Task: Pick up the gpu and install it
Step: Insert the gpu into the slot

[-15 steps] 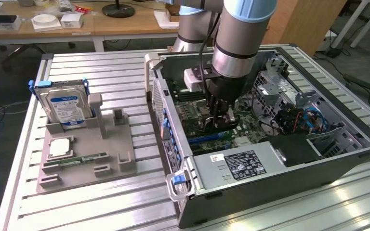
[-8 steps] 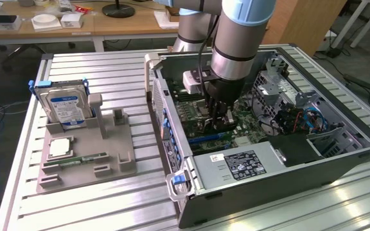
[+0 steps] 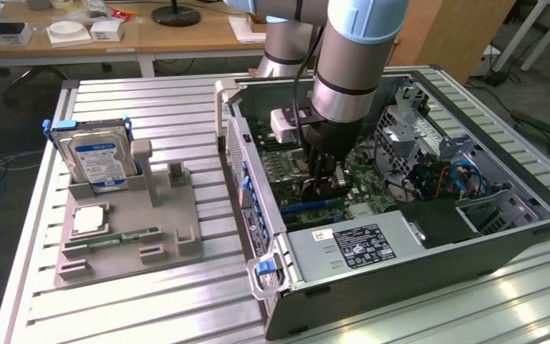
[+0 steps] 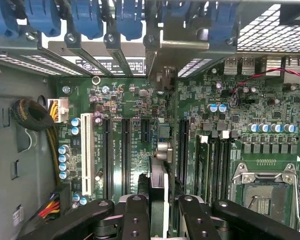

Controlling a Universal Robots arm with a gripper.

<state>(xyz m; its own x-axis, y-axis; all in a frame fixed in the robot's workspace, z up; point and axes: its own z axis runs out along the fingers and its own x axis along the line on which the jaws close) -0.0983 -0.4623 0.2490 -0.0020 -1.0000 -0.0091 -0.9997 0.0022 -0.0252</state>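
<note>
Arm (image 3: 351, 64) reaches down into open PC case (image 3: 504, 236), which lies on its side on slatted alu table (image 3: 160, 308). Gripper (image 3: 325, 179) sits low inside the case, just above motherboard (image 3: 371, 190), approx. mid-board. Wrist view: gripper is clamped on the gpu (image 4: 158, 177); fingers (image 4: 136, 220) press against both faces of the card. Card appears edge-on as a slim dark strip, running from the gripper toward the case rear wall. Silvery bracket (image 4: 170, 52) at the card's far end is close to the rear slot openings, below the row of blue latches (image 4: 87, 17). Gpu is lined up parallel w/ the long black expansion slots (image 4: 126, 155), between them and the memory slots (image 4: 210, 165). Cannot tell whether the card edge is seated in a slot or just above it. White slot (image 4: 86, 155) lies further to one side, near a sleeved cable bundle (image 4: 32, 115). CPU socket (image 4: 262, 192) is on the opposite side of the card. Exterior view: PSU (image 3: 351, 247) w/ label occupies the near end of the case. Grey fixture tray (image 3: 122, 251) stands well apart, at the exterior view's left. Tray holds hard drive (image 3: 98, 161) upright, CPU chip (image 3: 91, 220) flat, and memory stick (image 3: 122, 236) on its long edge just beside the chip.
</note>
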